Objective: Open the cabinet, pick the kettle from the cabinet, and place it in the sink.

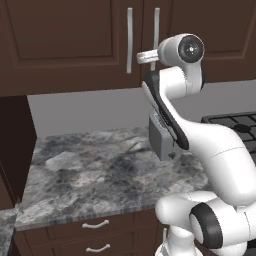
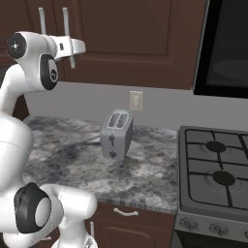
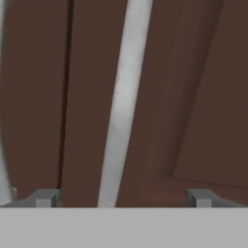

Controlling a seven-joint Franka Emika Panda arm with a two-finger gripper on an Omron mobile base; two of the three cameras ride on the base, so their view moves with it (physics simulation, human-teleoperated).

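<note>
In the hand view we see our gripper [image 3: 123,197] spread wide, holding nothing, with only its two fingertips [image 3: 46,197] rising at the bottom edge. A silver bar handle [image 3: 121,104] of the cabinet [image 3: 198,92] runs between them, close ahead; we cannot tell whether they touch it. From the left base view our own arm hides part of the toaster [image 1: 161,140] on the counter [image 1: 90,170]. The doors are shut, so whatever is inside the cabinet is hidden.

Toaster [image 2: 116,134] on counter [image 2: 72,155], beside stove [image 2: 213,177]
</note>
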